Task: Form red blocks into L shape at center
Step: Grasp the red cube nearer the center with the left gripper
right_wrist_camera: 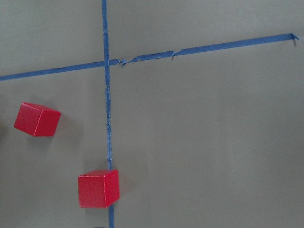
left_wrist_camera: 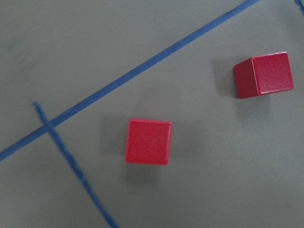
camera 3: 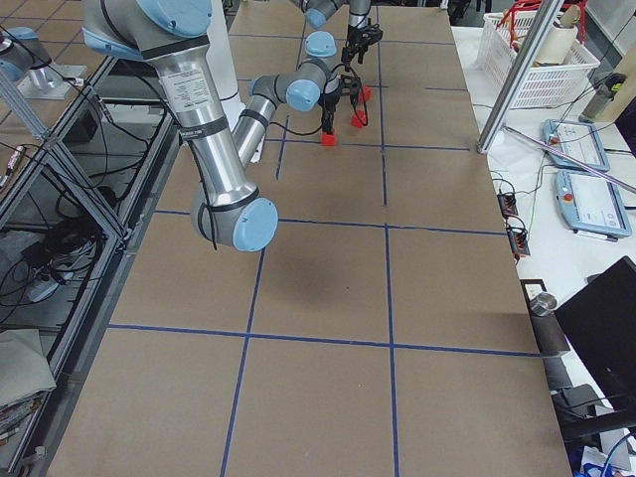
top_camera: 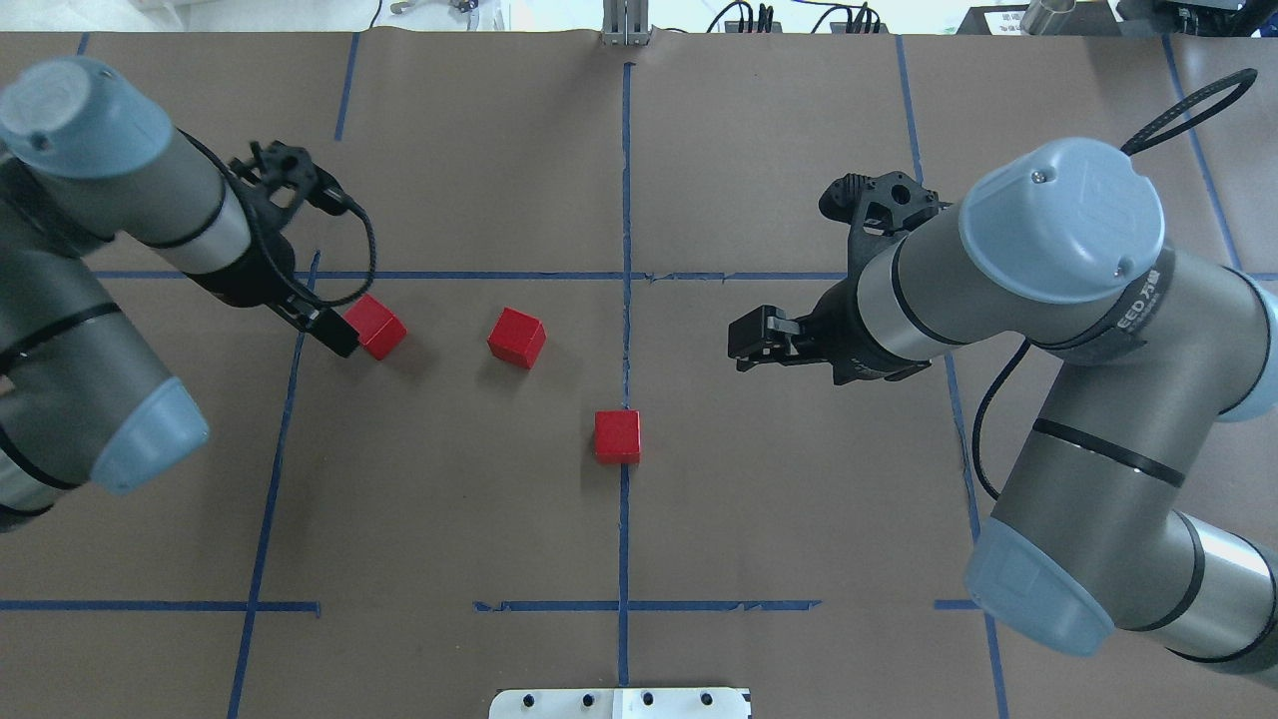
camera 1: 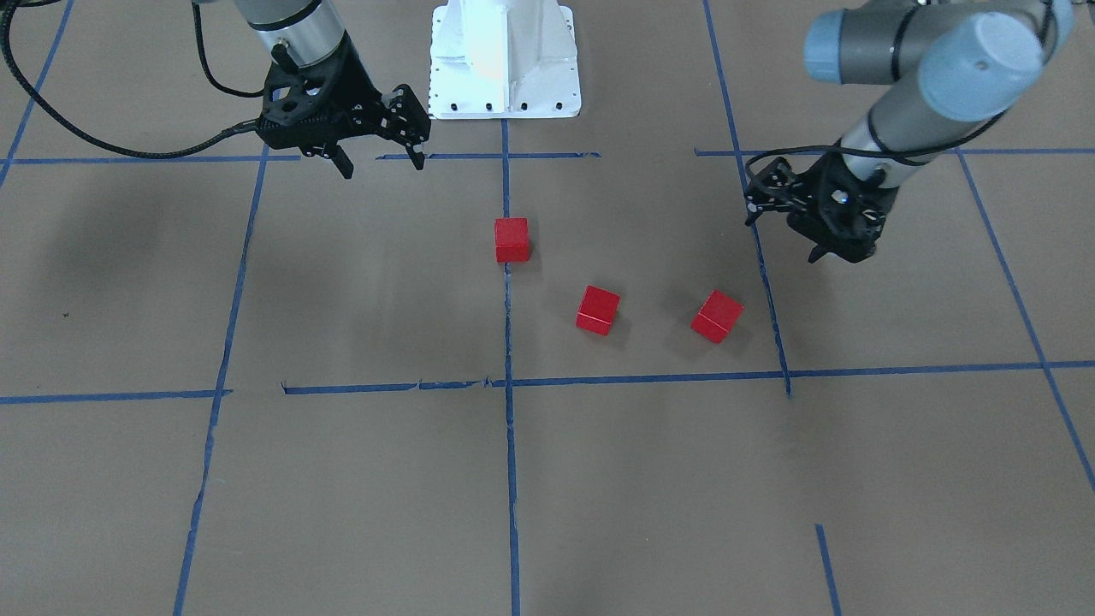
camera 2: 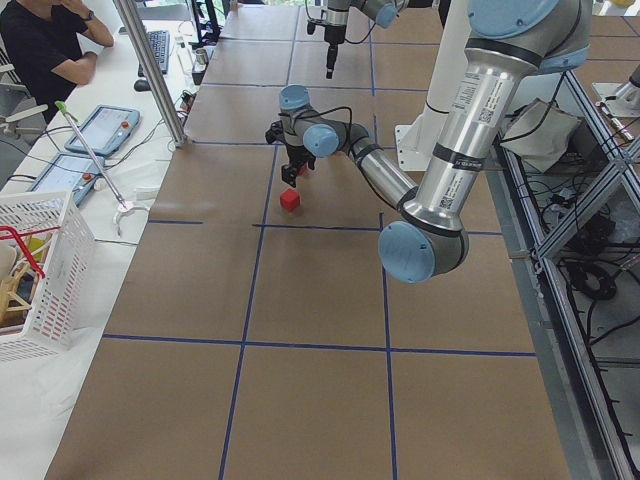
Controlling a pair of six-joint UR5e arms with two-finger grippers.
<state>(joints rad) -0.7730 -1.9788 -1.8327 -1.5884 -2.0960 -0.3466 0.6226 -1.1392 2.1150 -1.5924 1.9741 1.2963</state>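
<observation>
Three red blocks lie apart on the brown table: one on the centre tape line (camera 1: 511,239) (top_camera: 617,436), a middle one (camera 1: 597,310) (top_camera: 516,338), and one toward my left arm (camera 1: 717,316) (top_camera: 375,327). My left gripper (camera 1: 831,251) (top_camera: 335,335) hovers over that last block, which sits mid-frame in the left wrist view (left_wrist_camera: 147,141); its fingers are open. My right gripper (camera 1: 381,161) (top_camera: 759,345) is open and empty, raised on the far side of the centre line. The right wrist view shows the centre block (right_wrist_camera: 98,188) and the middle block (right_wrist_camera: 37,119).
Blue tape lines (camera 1: 508,385) divide the brown table into squares. The white robot base (camera 1: 505,60) stands at the table's robot-side edge. A person sits at the side bench (camera 2: 45,45) with a white basket (camera 2: 35,270) beside the table.
</observation>
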